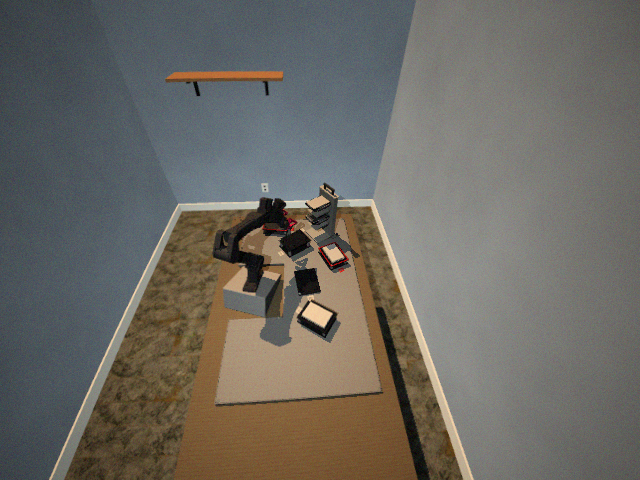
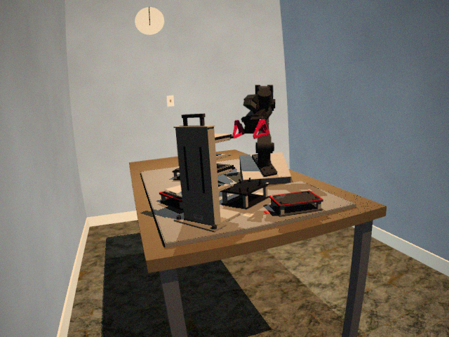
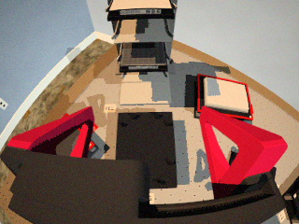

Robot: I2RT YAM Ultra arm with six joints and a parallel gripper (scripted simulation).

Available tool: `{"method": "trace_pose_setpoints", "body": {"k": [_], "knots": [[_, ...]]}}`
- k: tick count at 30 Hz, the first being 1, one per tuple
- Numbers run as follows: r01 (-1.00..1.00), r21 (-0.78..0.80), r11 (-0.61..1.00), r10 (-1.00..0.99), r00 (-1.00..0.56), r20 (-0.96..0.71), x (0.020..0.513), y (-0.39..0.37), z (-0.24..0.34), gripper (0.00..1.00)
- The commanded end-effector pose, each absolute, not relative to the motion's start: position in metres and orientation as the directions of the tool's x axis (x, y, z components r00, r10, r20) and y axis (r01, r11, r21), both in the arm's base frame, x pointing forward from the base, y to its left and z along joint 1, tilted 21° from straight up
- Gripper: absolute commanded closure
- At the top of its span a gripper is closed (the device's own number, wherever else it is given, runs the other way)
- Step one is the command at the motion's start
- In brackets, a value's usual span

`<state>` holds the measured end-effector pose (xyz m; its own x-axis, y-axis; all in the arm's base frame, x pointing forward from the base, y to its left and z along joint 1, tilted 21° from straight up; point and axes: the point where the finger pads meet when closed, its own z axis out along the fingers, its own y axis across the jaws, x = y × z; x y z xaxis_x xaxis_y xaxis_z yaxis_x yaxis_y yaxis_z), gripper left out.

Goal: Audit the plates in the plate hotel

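Observation:
Plate hotel H1 [image 1: 331,209] [image 2: 197,174] stands at the back. Its top slot 4 holds a pale-topped plate [image 1: 317,202] [image 3: 140,13] with N06 facing front. Slot 3 shows a bare shelf. Slot 2 holds a dark plate [image 1: 317,219] [image 3: 143,53] with a front label too small to read. Slot 1 at the bottom is empty. My gripper [image 2: 245,136] [image 3: 147,112] is open and empty, raised in front of the hotel above the black nest's level. A red-rimmed nest holds a pale plate [image 1: 333,253] [image 3: 226,99]. Another red-rimmed nest [image 2: 297,199] is empty.
The black nest [image 1: 295,242] [image 2: 247,187] [image 3: 146,145] before the hotel is empty, with upright locators. Another dark nest [image 1: 307,281] lies nearer the base. A pale plate [image 1: 317,314] sits on a black nest beyond it. The hotel has a top handle [image 2: 193,116].

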<state>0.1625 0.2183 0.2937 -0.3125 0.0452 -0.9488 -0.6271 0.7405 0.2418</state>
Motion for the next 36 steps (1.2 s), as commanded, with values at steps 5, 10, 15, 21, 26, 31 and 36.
{"method": "trace_pose_setpoints", "body": {"k": [5, 10, 15, 21, 26, 31, 36], "knots": [[-0.632, 0.217, 0.744, 0.002, -0.322, -0.947, 0.169, 0.201, 0.278, 0.0], [-0.632, 0.218, 0.744, 0.003, -0.323, -0.946, 0.178, 0.188, 0.274, 0.0], [-0.632, 0.219, 0.743, 0.005, -0.322, -0.947, 0.187, 0.175, 0.271, 0.0], [-0.63, 0.222, 0.744, -0.001, -0.333, -0.943, 0.198, 0.163, 0.264, 0.0], [-0.627, 0.228, 0.745, -0.003, -0.344, -0.939, 0.208, 0.154, 0.257, 0.0], [-0.63, 0.226, 0.743, 0.005, -0.333, -0.943, 0.218, 0.14, 0.257, 0.0], [-0.63, 0.227, 0.742, 0.007, -0.331, -0.944, 0.227, 0.126, 0.254, 0.0]]}}
